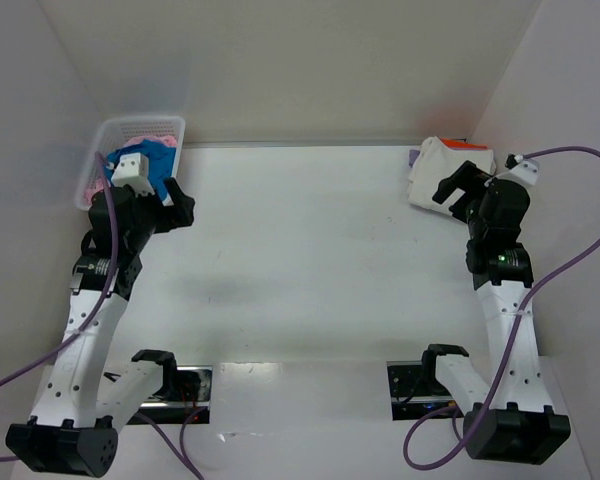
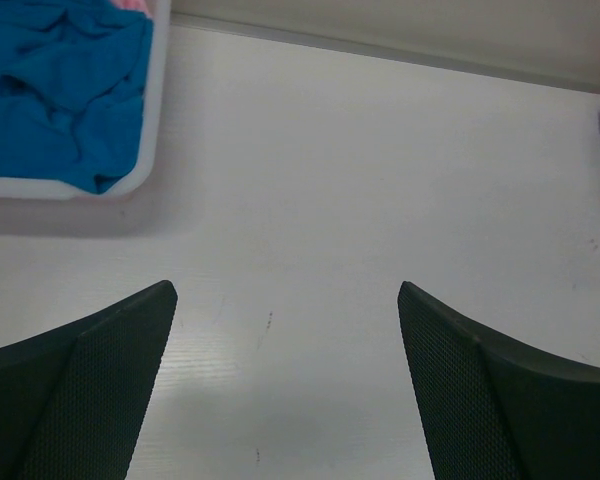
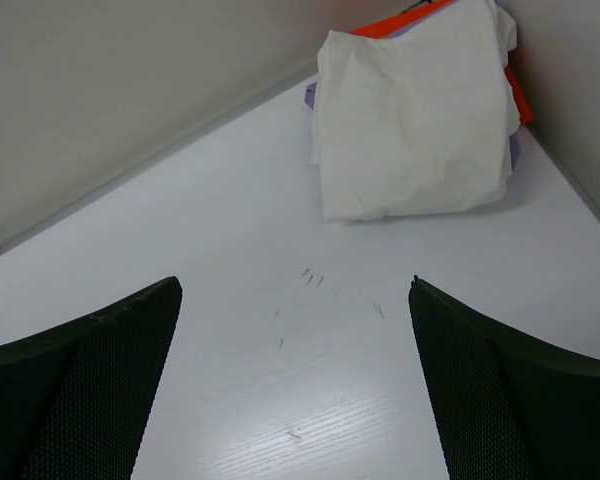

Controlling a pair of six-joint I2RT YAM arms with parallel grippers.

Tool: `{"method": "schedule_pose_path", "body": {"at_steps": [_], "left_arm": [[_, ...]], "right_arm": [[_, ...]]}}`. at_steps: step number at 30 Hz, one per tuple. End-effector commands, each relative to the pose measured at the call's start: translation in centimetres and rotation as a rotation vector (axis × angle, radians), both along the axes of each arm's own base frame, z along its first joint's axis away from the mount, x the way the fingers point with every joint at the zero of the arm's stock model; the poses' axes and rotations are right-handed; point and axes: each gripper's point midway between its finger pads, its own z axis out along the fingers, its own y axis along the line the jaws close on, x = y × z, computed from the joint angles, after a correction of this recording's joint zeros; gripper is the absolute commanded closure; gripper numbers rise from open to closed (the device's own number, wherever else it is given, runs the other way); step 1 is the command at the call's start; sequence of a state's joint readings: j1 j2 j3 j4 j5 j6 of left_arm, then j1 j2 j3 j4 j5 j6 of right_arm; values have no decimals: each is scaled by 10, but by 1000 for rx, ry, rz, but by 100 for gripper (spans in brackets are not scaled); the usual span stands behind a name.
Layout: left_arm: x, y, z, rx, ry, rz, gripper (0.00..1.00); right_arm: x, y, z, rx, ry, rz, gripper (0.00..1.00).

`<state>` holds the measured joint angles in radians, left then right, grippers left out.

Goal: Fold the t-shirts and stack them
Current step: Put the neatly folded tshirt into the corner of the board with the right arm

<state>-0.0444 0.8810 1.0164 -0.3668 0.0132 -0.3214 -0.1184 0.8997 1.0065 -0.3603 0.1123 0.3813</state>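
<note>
A folded stack of t-shirts lies in the back right corner. A cream-white shirt [image 1: 442, 168] [image 3: 415, 125] is on top, with an orange one [image 3: 380, 24] and a lavender one [image 3: 310, 96] showing at its edges. My right gripper [image 1: 452, 188] [image 3: 295, 285] hovers open just in front of the stack, nothing between its fingers. At the back left a white lattice basket [image 1: 130, 124] [image 2: 152, 120] holds a crumpled blue shirt [image 1: 161, 160] [image 2: 60, 90] over a pink one [image 1: 150, 131]. My left gripper [image 1: 178, 207] [image 2: 287, 290] stands open over bare table beside the basket.
White walls close in the table at the back and on both sides, tight against the stack and the basket. Purple cables [image 1: 580, 240] loop off both arms. The arm bases and two dark mounts [image 1: 420, 380] sit at the near edge.
</note>
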Motion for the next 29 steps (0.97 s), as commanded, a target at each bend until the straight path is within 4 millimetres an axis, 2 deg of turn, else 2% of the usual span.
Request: {"method": "schedule_pose_path", "body": {"at_steps": [1, 7, 9, 14, 29], "left_arm": [[1, 20, 4, 34, -29, 105, 1], [8, 23, -16, 39, 22, 114, 1], [10, 21, -18, 36, 31, 103, 1], [11, 19, -21, 34, 40, 93, 1], [17, 19, -33, 37, 79, 92, 1]], "right_arm": [[0, 1, 10, -5, -49, 9, 0], [-2, -3, 3, -8, -29, -12, 0], [-3, -4, 9, -12, -48, -21, 0], [-3, -4, 0, -10, -30, -21, 0], [-3, -7, -6, -5, -22, -41, 0]]}}
